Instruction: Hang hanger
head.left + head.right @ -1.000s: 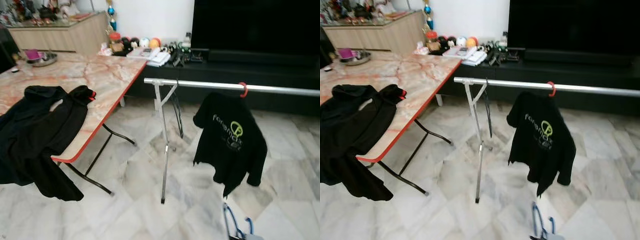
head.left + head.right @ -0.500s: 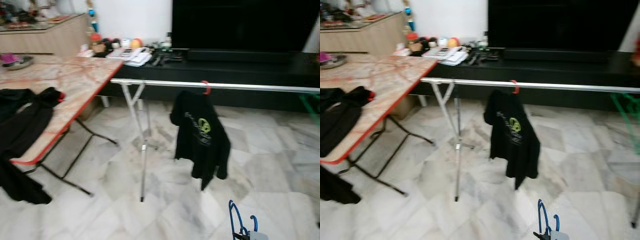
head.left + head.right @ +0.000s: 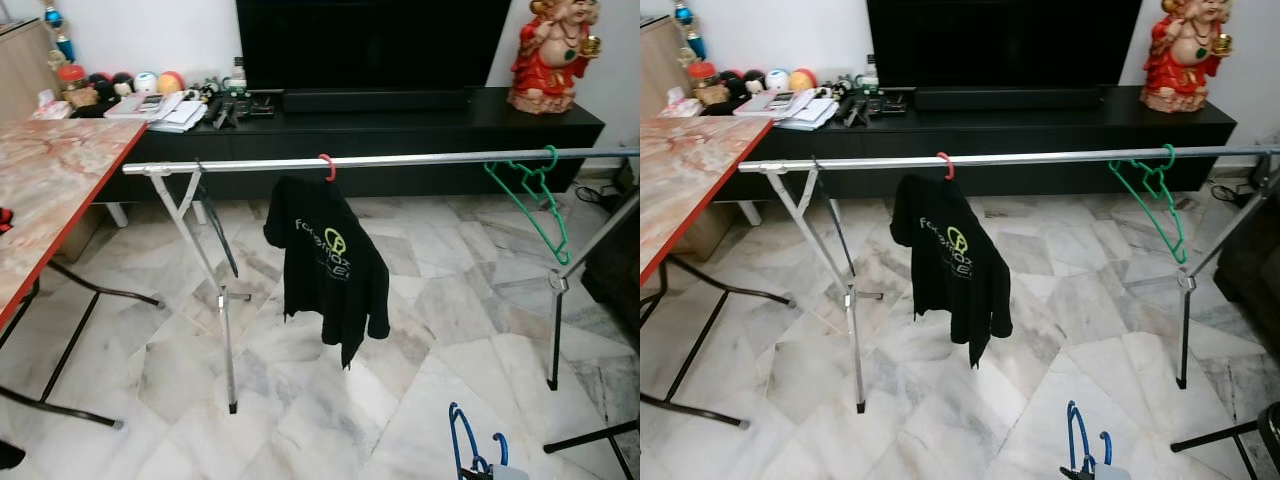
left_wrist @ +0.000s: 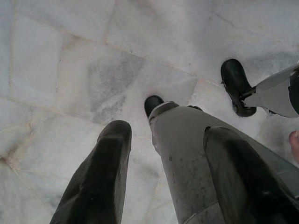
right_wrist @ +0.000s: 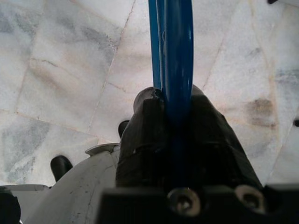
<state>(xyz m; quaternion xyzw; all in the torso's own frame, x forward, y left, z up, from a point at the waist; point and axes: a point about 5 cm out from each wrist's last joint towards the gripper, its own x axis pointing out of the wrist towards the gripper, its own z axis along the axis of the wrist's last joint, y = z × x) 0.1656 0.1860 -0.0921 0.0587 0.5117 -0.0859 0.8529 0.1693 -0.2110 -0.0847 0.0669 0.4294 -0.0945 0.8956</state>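
My right gripper (image 5: 175, 116) pinches the blue hanger (image 3: 468, 445), held low before me (well short of the rail (image 3: 400, 160)). Hanging isn't started, I judge. Left gripper (image 4: 163, 158) hangs spread, idle.

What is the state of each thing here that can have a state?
Blue hanger: held in the right end effector, not on the rail.
Rail: standing level on its legs.
Black shirt: hanging from the rail on a red hook.
Green hanger: hanging on the rail, bare.
Left end effector: open, holding nothing, pointing at the floor.
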